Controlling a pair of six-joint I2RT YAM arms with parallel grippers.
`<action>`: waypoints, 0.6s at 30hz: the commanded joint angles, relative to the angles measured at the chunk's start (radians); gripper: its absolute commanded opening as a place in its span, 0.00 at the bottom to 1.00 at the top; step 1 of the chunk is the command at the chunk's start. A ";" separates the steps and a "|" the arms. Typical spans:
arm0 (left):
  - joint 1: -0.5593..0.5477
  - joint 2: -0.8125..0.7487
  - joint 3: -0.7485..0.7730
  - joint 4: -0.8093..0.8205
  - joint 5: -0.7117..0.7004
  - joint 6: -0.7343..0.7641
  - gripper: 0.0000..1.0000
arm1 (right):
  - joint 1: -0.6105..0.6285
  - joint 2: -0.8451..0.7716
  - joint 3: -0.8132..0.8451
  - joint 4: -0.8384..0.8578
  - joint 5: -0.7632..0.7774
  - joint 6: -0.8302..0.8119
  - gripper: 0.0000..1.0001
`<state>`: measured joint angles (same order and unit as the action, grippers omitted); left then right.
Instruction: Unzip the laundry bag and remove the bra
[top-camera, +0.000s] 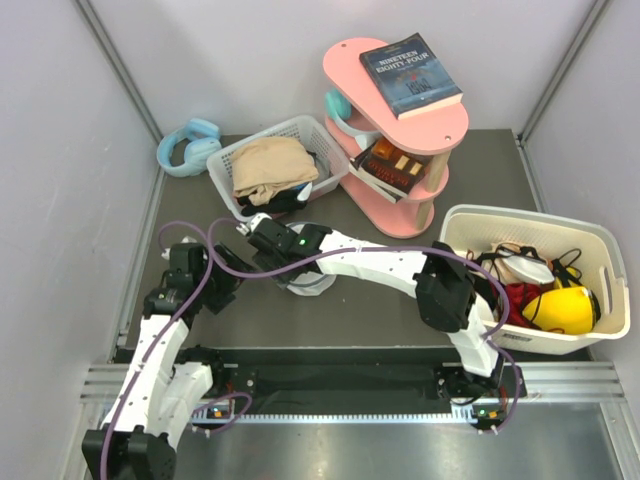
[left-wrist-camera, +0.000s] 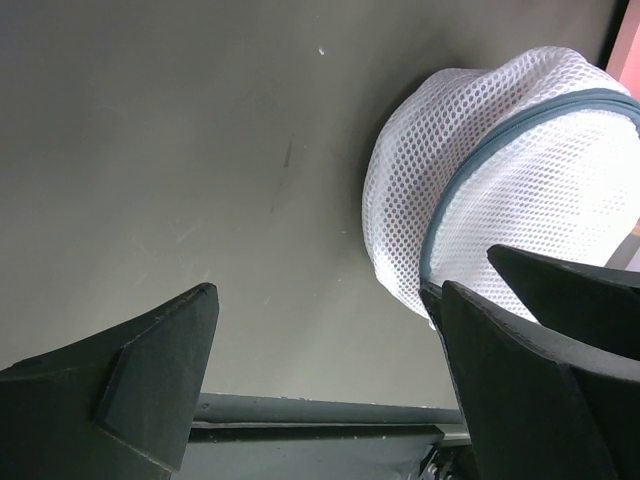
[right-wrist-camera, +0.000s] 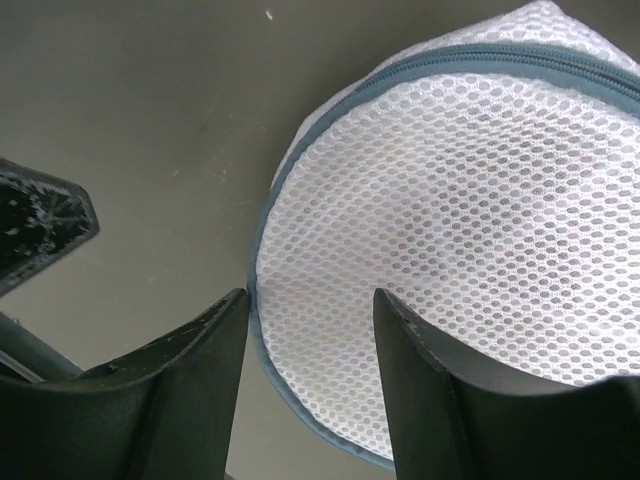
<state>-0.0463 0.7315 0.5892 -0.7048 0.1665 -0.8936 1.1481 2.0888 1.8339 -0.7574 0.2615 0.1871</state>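
Laundry bag (right-wrist-camera: 470, 250) on table (left-wrist-camera: 180, 150) between both arms, zipper (right-wrist-camera: 500, 62) shut all round as far as visible. Bra not seen. Left gripper (left-wrist-camera: 320, 360) wide apart beside bag; right gripper (right-wrist-camera: 310, 330) part-open astride rim, clamping nothing. Unzipping and removal outstanding.

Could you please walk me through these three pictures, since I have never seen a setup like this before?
Two white robot arms are bolted at the table's near edge. The overhead picture shows both; the other two come from cameras on their wrists. Both arms reach to the laundry bag, a white mesh pouch with a teal zipper band, still zipped. The left gripper is open beside it. The right gripper straddles its rim, but I cannot tell if it pinches. Around lie a slatted basket of clothes, a pink shelf with books, blue headphones and a cream tub.
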 joint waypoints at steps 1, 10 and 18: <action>0.006 -0.021 0.017 0.001 -0.007 -0.011 0.97 | 0.002 -0.027 0.021 0.056 -0.028 0.023 0.53; 0.008 -0.040 0.011 -0.009 -0.004 -0.021 0.97 | 0.004 -0.015 0.021 0.049 -0.025 0.026 0.54; 0.008 -0.047 0.021 -0.021 -0.007 -0.019 0.97 | 0.002 0.013 0.013 0.040 0.001 0.025 0.45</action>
<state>-0.0460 0.6994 0.5892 -0.7197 0.1661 -0.9108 1.1481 2.0888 1.8339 -0.7265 0.2363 0.2054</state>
